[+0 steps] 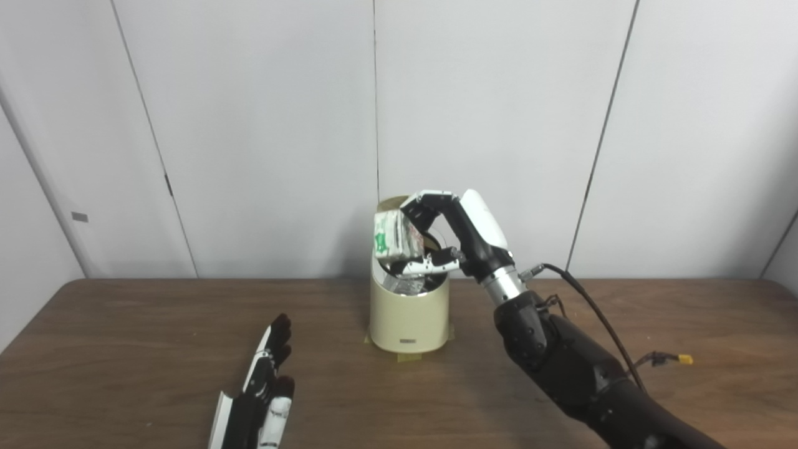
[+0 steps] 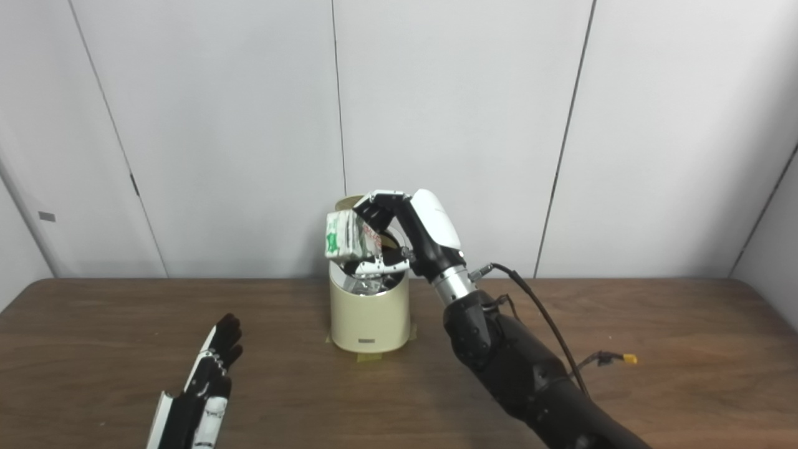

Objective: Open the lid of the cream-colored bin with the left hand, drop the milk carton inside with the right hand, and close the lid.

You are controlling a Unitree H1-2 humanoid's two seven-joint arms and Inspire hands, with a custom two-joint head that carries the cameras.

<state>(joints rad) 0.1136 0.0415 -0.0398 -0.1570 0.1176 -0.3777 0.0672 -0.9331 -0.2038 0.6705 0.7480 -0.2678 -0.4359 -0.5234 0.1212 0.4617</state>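
The right hand, fingers clamped on the light, crushable white-and-green milk carton by its sides, holds it over the open cream-colored cylindrical bin; the left hand rests with fingers apart.

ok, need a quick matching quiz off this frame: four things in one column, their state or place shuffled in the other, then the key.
Things:
1. milk carton
2. lid
3. left hand
4. yellow connector

States or places:
A. hangs over the table, right of the right arm
B. raised behind the cream-colored bin, leaving its mouth open
C. open, fingers apart, low over the table, holding nothing
D. held in the right hand above the bin's mouth

Pairs: 1-D, 2-B, 3-C, 4-A
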